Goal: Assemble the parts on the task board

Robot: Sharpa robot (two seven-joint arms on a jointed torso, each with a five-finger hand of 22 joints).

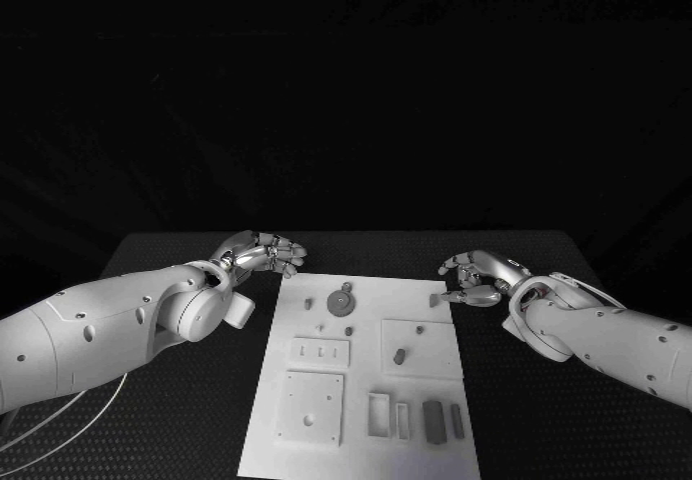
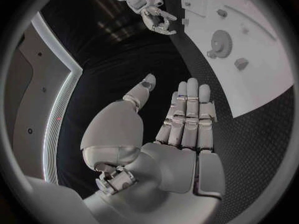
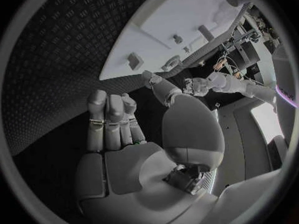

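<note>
1. The black textured surface [image 1: 577, 430] runs back into darkness behind it.
2. The white rectangular task board [image 1: 361, 375] lies at the middle of the surface, its long side running from 12 to 6 o'clock.
3. The left white arm [image 1: 116, 320] reaches in from 8 o'clock, and its silver left hand [image 1: 264, 252] hovers just off the board's far corner at about 10 o'clock. In the left wrist view the left hand [image 2: 181, 129] is flat, fingers [image 2: 190, 109] straight and side by side, thumb set apart, holding nothing.
4. The right white arm [image 1: 606, 335] comes in from 4 o'clock; the silver right hand [image 1: 483, 278] sits at the board's far edge at about 2 o'clock. Its fingers [image 3: 112, 117] lie curled and together in the right wrist view, thumb apart, with nothing in them.
5. A round grey gear-like part [image 1: 342, 301] sits on the board's far half near 12 o'clock.
6. A small dark oval part [image 1: 400, 355] lies on a raised square right of the board's centre.
7. Dark parts [image 1: 434, 420] lie beside white trays near 5 o'clock.
</note>
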